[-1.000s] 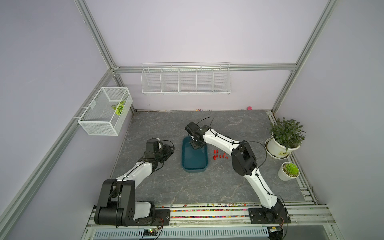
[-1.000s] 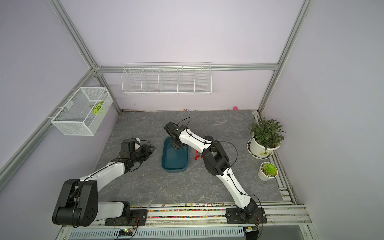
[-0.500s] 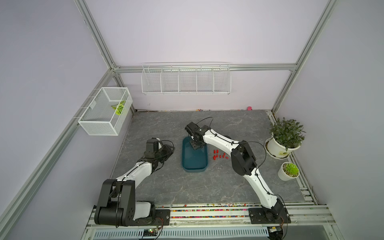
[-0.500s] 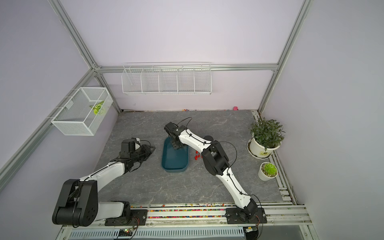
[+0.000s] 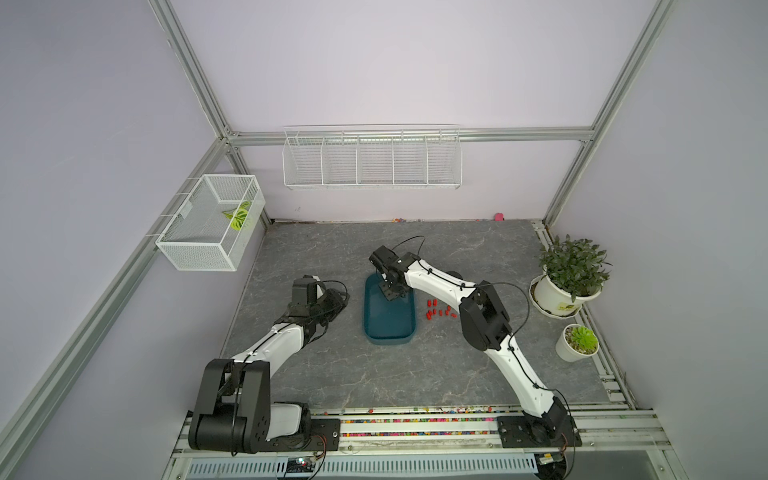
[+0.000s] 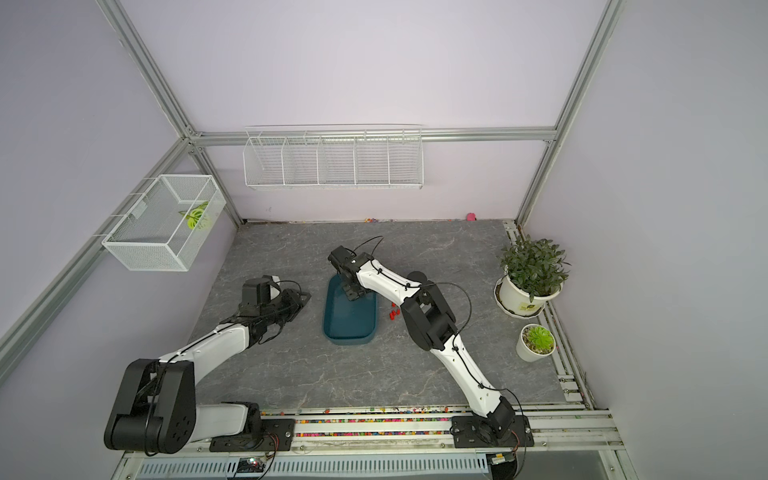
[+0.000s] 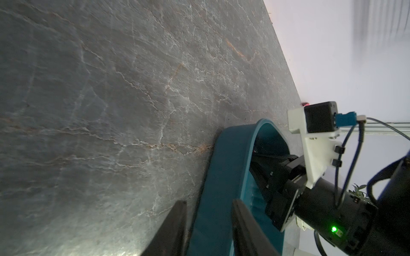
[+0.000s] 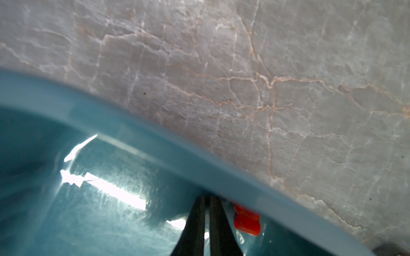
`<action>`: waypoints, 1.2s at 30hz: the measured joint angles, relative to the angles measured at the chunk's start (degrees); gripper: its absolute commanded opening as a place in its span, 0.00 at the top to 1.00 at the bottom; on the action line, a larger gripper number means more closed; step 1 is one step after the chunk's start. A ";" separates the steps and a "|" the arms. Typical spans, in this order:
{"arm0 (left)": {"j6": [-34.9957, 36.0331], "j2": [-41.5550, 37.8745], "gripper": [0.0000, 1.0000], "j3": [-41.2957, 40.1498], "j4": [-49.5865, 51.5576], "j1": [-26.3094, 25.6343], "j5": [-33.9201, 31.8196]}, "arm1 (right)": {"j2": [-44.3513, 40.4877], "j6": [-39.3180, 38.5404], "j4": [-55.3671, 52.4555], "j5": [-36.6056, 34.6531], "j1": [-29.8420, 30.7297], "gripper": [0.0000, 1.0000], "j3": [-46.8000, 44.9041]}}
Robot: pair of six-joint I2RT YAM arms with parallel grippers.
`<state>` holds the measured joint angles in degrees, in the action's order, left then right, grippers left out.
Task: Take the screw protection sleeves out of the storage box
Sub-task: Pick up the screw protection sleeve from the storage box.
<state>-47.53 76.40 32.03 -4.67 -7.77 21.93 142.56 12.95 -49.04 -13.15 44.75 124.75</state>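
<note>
The box (image 5: 390, 338) sits flat near the middle of the table (image 5: 374, 374), and it shows in both top views (image 6: 350, 332). The right tool (image 5: 390, 293) reaches down into the far end of the box, the end away from the arm bases, as a top view confirms (image 6: 353, 294). In the right wrist view I read the right tool (image 8: 206, 199) as closed. Its two fingers (image 8: 193, 223) stand almost together with only a thin slit between them, and nothing is held there. One red cap (image 8: 246, 220) lies on the box floor just beside those fingers, against the inside of the curved box wall (image 8: 155, 141) and outside the grip. The other red caps (image 5: 438, 311) lie in a loose cluster on the table just beside the right long wall of the box. In a top view (image 6: 394, 312) the right arm partly covers them. The left tool (image 5: 338, 297) rests low near the left long wall of the box, and both top views (image 6: 305, 297) show a strip of bare table between the two. In the left wrist view the left tool (image 7: 208, 202) has its jaws apart and holds nothing. The box wall (image 7: 224, 166) shows beyond the gap between its fingers.
</note>
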 measured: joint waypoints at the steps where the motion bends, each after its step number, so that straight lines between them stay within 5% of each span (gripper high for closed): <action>1: 0.00 0.00 0.60 0.00 0.00 0.00 0.00 | -0.02 -0.07 0.55 -0.09 0.00 0.93 -0.37; 6: 0.00 0.00 0.60 0.00 0.00 0.00 0.00 | -2.27 -0.15 4.31 -0.57 0.00 0.93 -4.92; 12: 0.00 -0.02 0.60 0.00 -0.02 0.00 0.00 | -6.38 -0.28 8.39 -0.66 0.00 0.82 -11.52; 36: 0.00 -0.02 0.60 0.00 -0.94 0.00 0.00 | -5.14 -0.81 9.05 -0.74 -0.50 0.65 -5.62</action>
<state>-47.53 76.38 32.03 -5.61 -7.77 21.93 137.43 12.14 -39.99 -13.89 44.25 119.13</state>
